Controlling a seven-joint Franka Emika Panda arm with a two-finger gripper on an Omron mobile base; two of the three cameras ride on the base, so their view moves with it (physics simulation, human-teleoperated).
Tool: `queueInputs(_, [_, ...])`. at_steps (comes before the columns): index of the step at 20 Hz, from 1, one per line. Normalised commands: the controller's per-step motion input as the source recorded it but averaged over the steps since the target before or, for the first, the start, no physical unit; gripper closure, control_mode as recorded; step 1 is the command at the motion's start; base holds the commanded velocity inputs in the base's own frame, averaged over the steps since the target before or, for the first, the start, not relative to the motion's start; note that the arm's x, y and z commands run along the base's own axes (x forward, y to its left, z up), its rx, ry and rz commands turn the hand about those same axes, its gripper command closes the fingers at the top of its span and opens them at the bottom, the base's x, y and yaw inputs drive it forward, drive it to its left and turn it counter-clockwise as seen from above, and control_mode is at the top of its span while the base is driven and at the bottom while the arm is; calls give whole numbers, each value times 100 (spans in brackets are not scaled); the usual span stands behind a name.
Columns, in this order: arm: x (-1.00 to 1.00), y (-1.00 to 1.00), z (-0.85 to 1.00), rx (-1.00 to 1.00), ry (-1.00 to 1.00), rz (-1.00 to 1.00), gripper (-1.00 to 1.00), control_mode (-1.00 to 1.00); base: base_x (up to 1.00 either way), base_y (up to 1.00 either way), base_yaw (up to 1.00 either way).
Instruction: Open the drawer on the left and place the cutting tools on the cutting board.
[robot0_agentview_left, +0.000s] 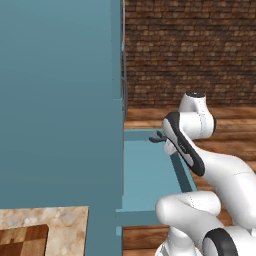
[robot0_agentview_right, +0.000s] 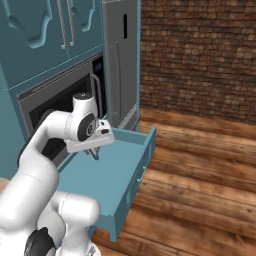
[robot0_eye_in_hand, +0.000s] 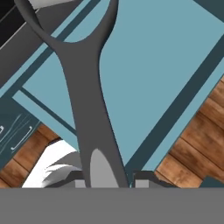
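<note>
Grey forked tool (robot0_eye_in_hand: 87, 100) clamped in my end effector (robot0_eye_in_hand: 107, 177) above open drawer (robot0_agentview_right: 127, 172); next, carry to cutting board (robot0_agentview_left: 22, 241).

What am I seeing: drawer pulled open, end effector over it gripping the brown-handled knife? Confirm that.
One thing is wrong: the tool. The hand view shows the end effector holding the slim grey forked tool, not a brown-handled knife. The rest stands: the drawer is pulled open, and the end effector hangs over it in the right base view.
</note>
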Motion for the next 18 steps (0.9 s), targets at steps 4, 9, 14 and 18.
queueInputs(4, [-21, 0, 0, 0, 0, -1, 100, -100, 0, 0, 0])
queueInputs(9, [-30, 0, -2, 0, 0, 0, 100, 100, -14, 0, 0])
queueInputs(14, [0, 0, 0, 0, 0, 0, 100, 100, -64, 0, 0])
queueInputs(18, [0, 0, 0, 0, 0, 0, 100, 100, -33, 0, 6])
